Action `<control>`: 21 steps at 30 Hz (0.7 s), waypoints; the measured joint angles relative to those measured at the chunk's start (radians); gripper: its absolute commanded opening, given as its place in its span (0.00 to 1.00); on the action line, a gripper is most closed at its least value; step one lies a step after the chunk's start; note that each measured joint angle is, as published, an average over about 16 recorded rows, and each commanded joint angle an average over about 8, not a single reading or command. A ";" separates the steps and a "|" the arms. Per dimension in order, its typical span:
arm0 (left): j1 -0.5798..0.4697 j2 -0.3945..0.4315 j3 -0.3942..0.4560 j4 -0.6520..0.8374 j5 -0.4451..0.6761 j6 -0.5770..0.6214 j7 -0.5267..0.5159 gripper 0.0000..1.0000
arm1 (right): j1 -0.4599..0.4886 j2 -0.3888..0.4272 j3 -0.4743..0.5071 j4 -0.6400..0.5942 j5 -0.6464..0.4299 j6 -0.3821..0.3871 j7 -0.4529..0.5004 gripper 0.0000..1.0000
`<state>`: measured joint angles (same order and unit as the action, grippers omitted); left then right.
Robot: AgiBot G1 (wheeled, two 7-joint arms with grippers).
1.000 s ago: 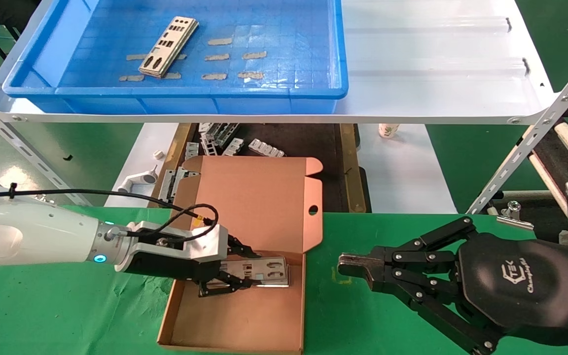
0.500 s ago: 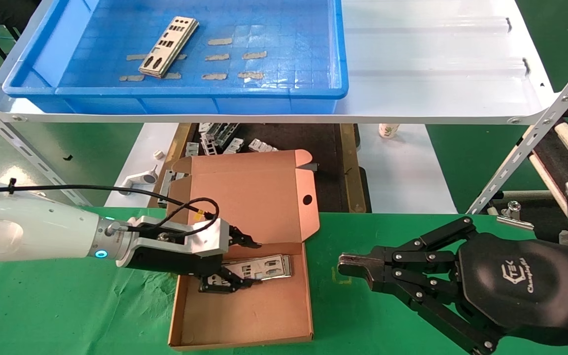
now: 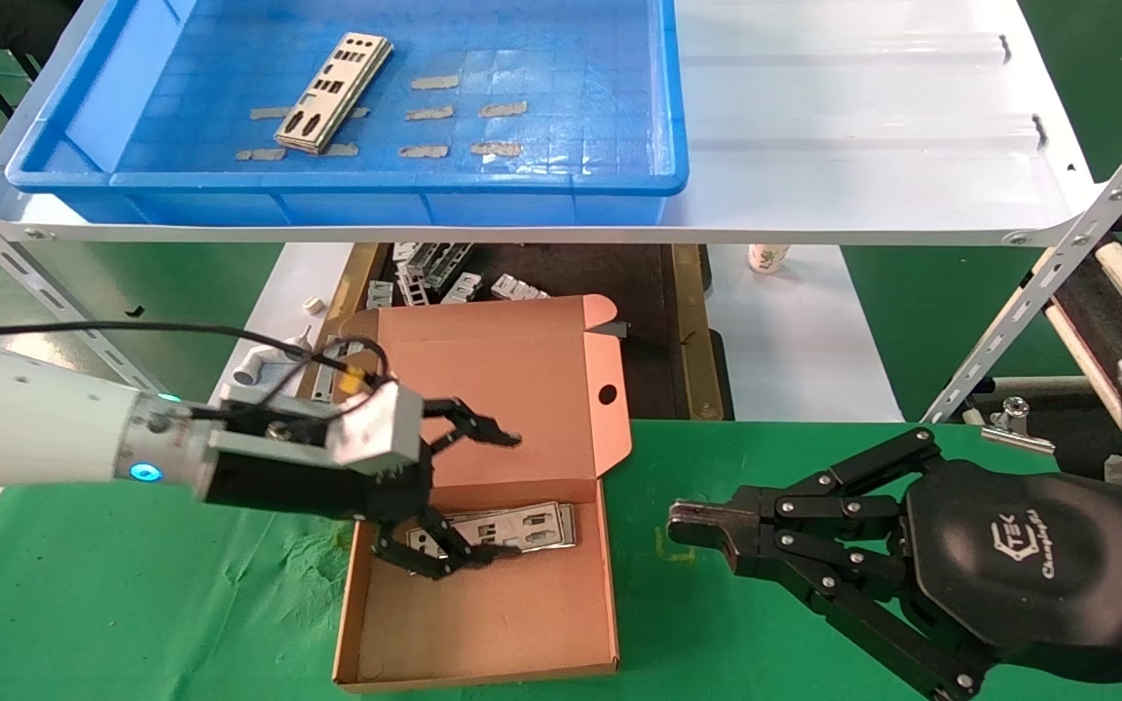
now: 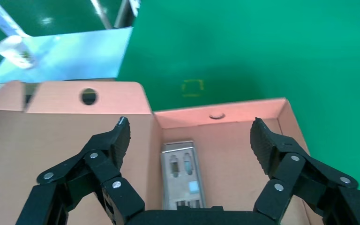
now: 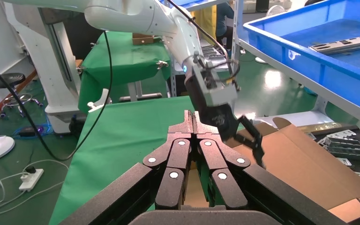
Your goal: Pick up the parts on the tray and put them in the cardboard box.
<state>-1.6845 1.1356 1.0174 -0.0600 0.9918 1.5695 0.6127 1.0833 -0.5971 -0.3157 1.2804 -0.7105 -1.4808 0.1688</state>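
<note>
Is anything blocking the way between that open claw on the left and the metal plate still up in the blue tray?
Yes. The left gripper, open over the box, is lower than the plate. The shelf edge and the tray front wall stand between, to clear from above.

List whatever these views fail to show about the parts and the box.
- Plate in the cardboard box: its near end is hidden by the open left gripper, head and wrist views.
- Stack in the tray: its plate count is too small to tell.
- Right gripper: shut, idle.
</note>
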 measured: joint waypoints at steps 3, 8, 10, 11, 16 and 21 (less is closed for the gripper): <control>0.005 -0.020 -0.018 -0.024 -0.014 0.014 -0.022 1.00 | 0.000 0.000 0.000 0.000 0.000 0.000 0.000 0.13; 0.033 -0.056 -0.059 -0.089 -0.035 0.018 -0.070 1.00 | 0.000 0.000 0.000 0.000 0.000 0.000 0.000 0.75; 0.049 -0.071 -0.079 -0.122 -0.042 0.017 -0.093 1.00 | 0.000 0.000 0.000 0.000 0.000 0.000 0.000 0.96; 0.058 -0.078 -0.090 -0.140 -0.045 0.016 -0.104 1.00 | 0.000 0.000 0.000 0.000 0.000 0.000 0.000 1.00; 0.109 -0.118 -0.150 -0.239 -0.065 0.007 -0.169 1.00 | 0.000 0.000 -0.001 0.000 0.000 0.000 0.000 1.00; 0.161 -0.161 -0.211 -0.342 -0.086 -0.001 -0.235 1.00 | 0.000 0.000 -0.001 0.000 0.001 0.000 0.000 1.00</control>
<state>-1.5235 0.9751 0.8062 -0.4016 0.9062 1.5685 0.3782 1.0834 -0.5968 -0.3165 1.2804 -0.7100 -1.4805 0.1685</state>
